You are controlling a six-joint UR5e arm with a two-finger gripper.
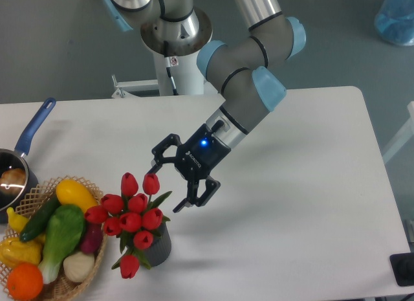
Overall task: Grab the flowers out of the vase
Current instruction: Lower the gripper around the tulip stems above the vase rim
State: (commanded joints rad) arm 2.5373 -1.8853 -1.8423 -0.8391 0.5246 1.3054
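A white worktop (291, 184) fills the scene, grey floor beyond it. Nearest the camera, the vase (158, 246) stands near the front edge, and the flowers (132, 220) still sit in it, buds fanned above its rim. Just left of the vase is a wicker basket (48, 249) of vegetables and fruit; farther left of it, a blue-handled saucepan (19, 165). Behind and right of the vase, the gripper (168, 184) hangs close to the topmost buds, fingers apart and holding nothing. This looks like the approach step. Next it needs to straddle the bunch, close, then lift straight up.
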